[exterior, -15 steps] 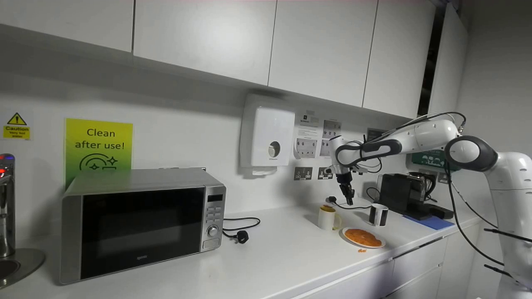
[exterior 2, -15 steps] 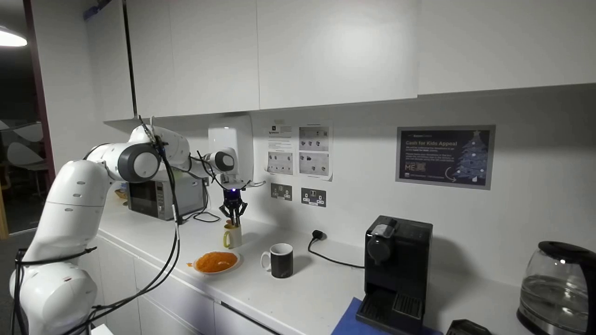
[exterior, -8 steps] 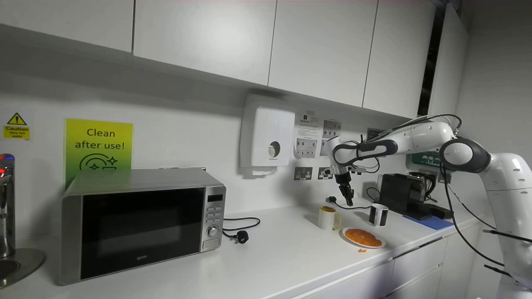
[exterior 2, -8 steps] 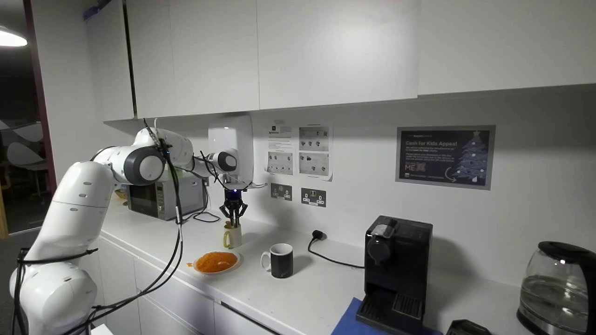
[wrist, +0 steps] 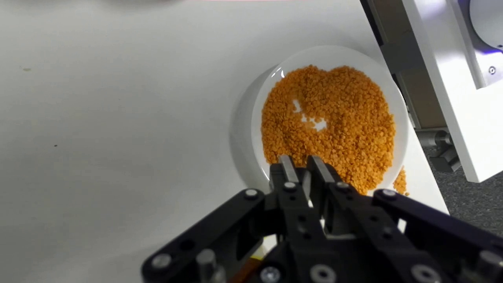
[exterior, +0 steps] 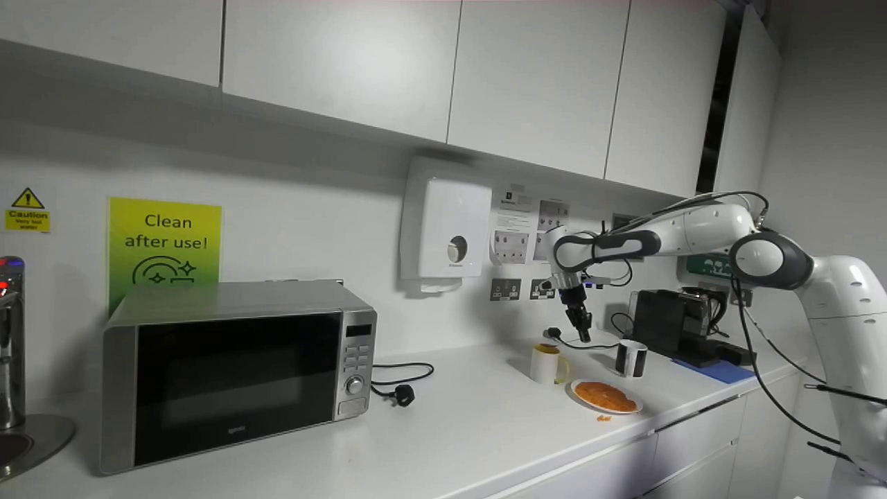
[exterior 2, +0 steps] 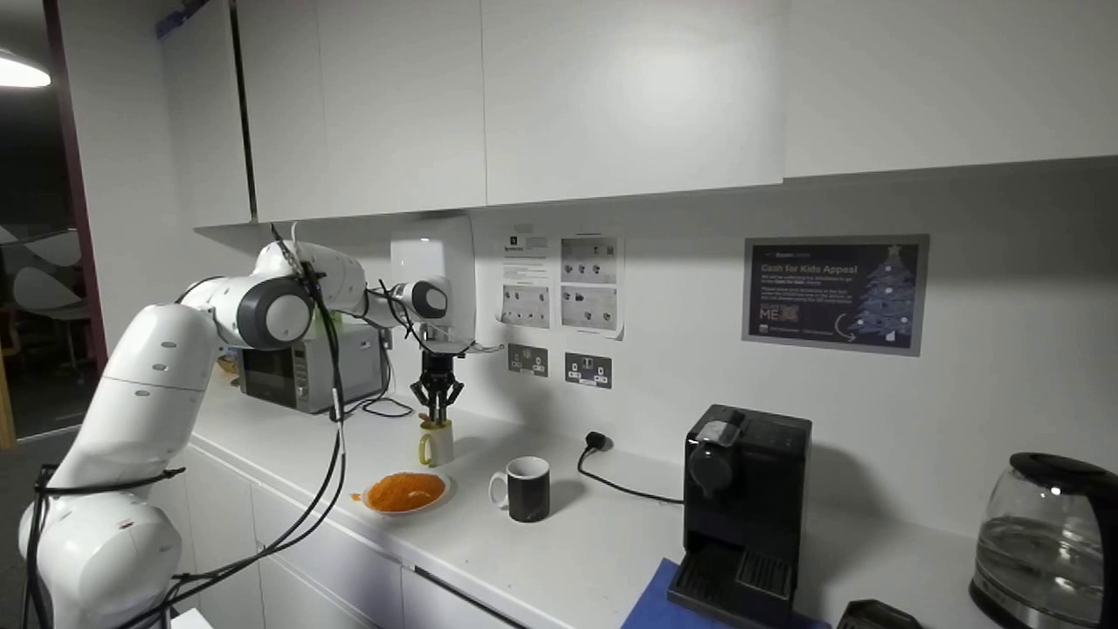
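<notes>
yellow-handled mug [exterior: 545, 366] below, near hand [wrist: 301, 162]

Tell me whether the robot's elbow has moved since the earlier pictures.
Yes: in an exterior view, the elbow has shifted slightly toward the picture's right, farther from the dark gap in the upper cabinets.

Heating: boxy silver-grey metal microwave [exterior: 239, 381] with black front; black mains plug [exterior: 404, 396] near it.
Towels: tall white plastic dispenser [exterior: 454, 215].
Notices: yellow-green "Clean after use!" sign [exterior: 165, 242]; dark rectangular poster [exterior 2: 834, 295] with blue Christmas tree.
Power: two dark grey double sockets [exterior 2: 588, 370].
Coffee: boxy black coffee machine [exterior 2: 744, 498], flat blue mat [exterior 2: 651, 598] at its base; round clear glass jug [exterior 2: 1031, 559] with black lid.
Storage: flat white wall cabinets [exterior 2: 633, 96].
</notes>
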Robot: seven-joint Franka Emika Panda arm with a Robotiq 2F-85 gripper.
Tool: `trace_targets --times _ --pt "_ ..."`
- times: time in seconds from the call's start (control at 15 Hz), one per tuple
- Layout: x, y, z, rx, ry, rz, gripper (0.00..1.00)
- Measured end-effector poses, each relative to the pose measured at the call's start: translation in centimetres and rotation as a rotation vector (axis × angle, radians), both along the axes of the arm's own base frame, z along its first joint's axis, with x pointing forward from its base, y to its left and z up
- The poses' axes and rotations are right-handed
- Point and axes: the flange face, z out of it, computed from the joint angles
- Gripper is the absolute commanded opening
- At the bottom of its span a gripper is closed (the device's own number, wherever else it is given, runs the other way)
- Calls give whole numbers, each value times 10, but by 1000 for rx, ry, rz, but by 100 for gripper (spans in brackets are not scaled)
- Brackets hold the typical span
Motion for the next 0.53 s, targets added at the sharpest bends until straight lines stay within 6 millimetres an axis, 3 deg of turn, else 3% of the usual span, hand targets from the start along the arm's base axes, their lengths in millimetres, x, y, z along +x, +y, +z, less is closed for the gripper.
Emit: trace_targets --times 0.53 --pt "3 -3 4 22 -5 -14 3"
